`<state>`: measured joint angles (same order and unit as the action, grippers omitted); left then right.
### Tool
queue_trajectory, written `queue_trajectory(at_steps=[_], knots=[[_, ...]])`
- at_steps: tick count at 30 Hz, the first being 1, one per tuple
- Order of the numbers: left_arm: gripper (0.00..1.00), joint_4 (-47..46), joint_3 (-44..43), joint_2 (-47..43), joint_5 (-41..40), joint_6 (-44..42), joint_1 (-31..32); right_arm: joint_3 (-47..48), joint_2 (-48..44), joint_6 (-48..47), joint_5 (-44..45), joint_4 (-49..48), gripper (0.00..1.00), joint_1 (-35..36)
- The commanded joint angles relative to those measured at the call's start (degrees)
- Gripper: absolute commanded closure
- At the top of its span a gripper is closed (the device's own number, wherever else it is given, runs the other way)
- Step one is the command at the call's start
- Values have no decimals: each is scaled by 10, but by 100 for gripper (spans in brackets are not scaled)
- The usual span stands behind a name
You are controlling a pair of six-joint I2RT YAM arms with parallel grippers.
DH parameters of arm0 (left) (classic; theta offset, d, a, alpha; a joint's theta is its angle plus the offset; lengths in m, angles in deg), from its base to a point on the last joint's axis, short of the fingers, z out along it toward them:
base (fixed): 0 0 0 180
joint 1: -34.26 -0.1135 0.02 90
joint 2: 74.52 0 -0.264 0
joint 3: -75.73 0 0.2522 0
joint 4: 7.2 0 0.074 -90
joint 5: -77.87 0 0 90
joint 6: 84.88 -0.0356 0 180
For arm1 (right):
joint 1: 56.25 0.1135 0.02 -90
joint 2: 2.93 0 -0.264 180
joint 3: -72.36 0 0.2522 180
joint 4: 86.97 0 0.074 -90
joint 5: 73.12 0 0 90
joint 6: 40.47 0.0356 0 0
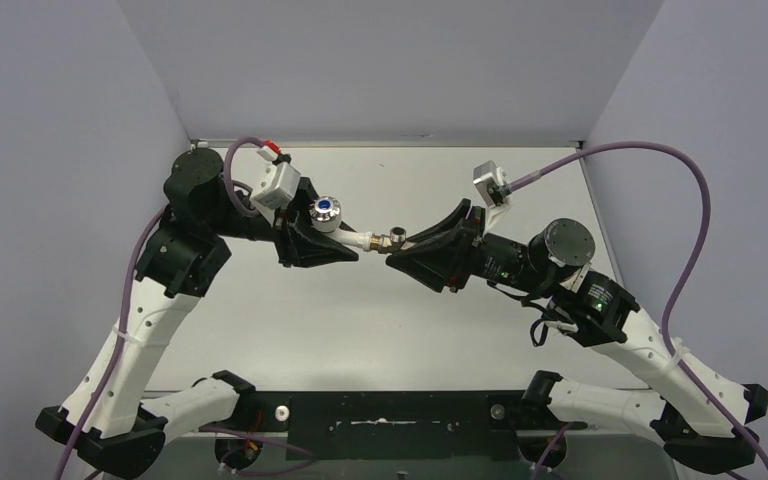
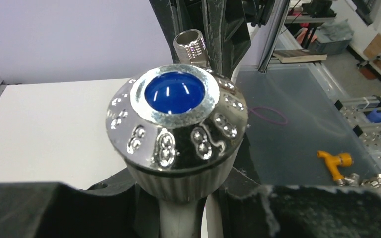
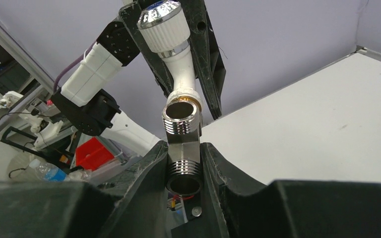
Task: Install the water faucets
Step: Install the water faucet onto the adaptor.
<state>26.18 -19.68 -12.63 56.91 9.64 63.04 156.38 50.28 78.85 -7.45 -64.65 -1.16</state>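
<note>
Top view: the black metal base plate (image 1: 390,425) lies nearest, its near edge within the frame. Beyond it, over the white tabletop (image 1: 360,330), the left gripper (image 1: 338,240) is clamped on the small white tap body with round chrome knob and blue dot (image 1: 332,215). Just right of the tap, the right gripper (image 1: 407,247) pinches the small grey-brass threaded metal fitting (image 1: 392,239), which touches the tap's outlet. Whether the threads are engaged cannot be told. Plain grey walls (image 1: 380,60) enclose the tabletop.

Left wrist view: the knob fills the middle of the frame and hides the grip on the tap. Only the fitting's threaded end shows behind it.

Right wrist view: the fitting sits tight between both fingers, with the tap directly beyond. The background clutter is fairly sharp.
</note>
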Motion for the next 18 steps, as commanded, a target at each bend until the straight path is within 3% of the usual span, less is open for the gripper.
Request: queue_trajectory(at_steps=[1, 18], knots=[[100, 61, -30, 10, 18, -98, 13, -5, 20, 66, 12, -66, 100, -4], [100, 119, -76, 29, -11, -221, 13, -16, 18, 208, 8, -99, 100, -12]])
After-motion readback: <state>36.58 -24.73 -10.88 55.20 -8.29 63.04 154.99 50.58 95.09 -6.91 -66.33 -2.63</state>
